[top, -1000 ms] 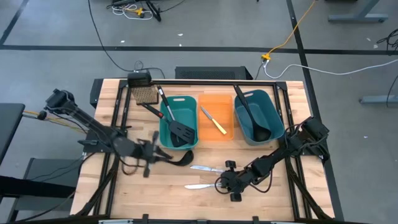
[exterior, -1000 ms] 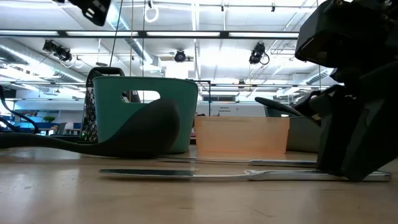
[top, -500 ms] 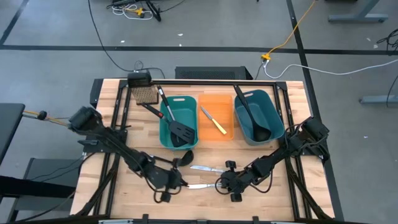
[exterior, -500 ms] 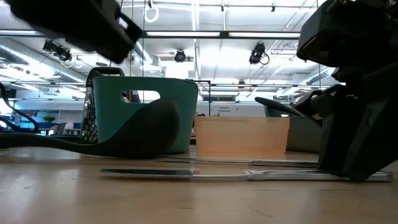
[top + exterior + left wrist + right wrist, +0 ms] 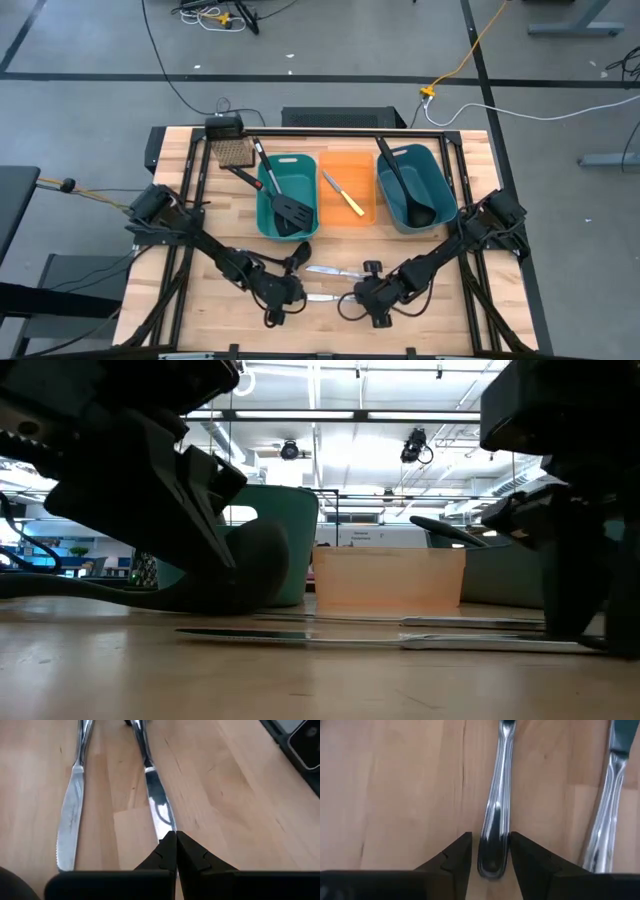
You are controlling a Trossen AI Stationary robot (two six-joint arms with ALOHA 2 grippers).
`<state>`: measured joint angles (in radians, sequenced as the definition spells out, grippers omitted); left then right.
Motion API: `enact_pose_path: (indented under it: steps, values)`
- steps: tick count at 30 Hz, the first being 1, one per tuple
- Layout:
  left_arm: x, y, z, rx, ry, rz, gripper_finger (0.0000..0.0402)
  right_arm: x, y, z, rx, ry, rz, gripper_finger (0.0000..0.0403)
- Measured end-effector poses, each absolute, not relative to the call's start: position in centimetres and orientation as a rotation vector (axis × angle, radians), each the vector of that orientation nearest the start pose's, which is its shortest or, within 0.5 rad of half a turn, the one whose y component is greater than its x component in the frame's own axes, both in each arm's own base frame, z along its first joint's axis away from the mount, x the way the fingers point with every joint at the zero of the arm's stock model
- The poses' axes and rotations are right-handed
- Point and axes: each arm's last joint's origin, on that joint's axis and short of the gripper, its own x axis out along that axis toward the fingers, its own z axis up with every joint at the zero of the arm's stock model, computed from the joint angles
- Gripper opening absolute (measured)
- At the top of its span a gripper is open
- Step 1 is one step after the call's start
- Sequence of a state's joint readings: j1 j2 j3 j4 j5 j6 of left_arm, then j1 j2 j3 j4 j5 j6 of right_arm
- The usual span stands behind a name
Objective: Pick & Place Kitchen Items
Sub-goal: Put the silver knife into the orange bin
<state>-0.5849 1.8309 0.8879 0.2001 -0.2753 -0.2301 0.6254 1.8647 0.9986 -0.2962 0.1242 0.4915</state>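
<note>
Two slim silver knives lie flat on the wooden table: a far one (image 5: 330, 270) and a near one (image 5: 322, 297). My right gripper (image 5: 352, 297) is part open at the near knife's handle end. My left gripper (image 5: 290, 296) is shut, with its tips (image 5: 175, 840) over that knife's blade tip (image 5: 167, 825). A black ladle (image 5: 297, 255) lies on the table just behind the left gripper. The far knife also shows in the left wrist view (image 5: 72, 815) and the right wrist view (image 5: 607, 810). My left gripper's shut fingertips (image 5: 170, 851) stand over the near knife's blade tip, slanting down from the table's left. I cannot tell whether they touch it. My right gripper has the free end of the near knife's handle (image 5: 493, 851) between its two fingers (image 5: 457, 857). The fingers point steeply down at the knife's handle. The knife lies flat on the table.
Three bins stand in a row at the back: a teal one (image 5: 268, 215) with black slotted spatulas, an orange one (image 5: 330, 215) with a yellow-handled knife (image 5: 344, 195), and a teal one (image 5: 445, 190) with a black ladle. A metal grater (image 5: 235, 152) lies at the far left.
My left gripper has swung from beside the ladle toward the table's near edge and right, and come down to the near knife's blade tip. The near knife has slid a little toward the table's right edge, together with my right gripper.
</note>
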Motion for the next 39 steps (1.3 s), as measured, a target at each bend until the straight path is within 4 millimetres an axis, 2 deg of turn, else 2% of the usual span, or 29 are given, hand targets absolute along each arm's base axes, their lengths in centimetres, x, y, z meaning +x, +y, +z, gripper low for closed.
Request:
enact_pose_path:
  steps: [6,14,28,39]
  values:
    - [29.8,-18.6,13.1,0.100,0.698,-0.214,0.0003,27.9,19.7,13.0,-0.032,1.220,0.126,0.0149]
    - [29.8,-18.6,13.1,0.135,0.697,-0.241,0.0003,28.2,19.8,11.8,-0.042,1.241,0.111,0.0149]
    - [29.6,-18.7,12.3,0.135,0.728,-0.268,0.0002,28.6,19.9,11.9,-0.063,1.189,0.101,0.0149]
    - [29.9,-18.7,10.0,0.126,0.768,-0.235,0.0002,28.7,19.9,11.9,-0.061,1.172,0.096,0.0149]
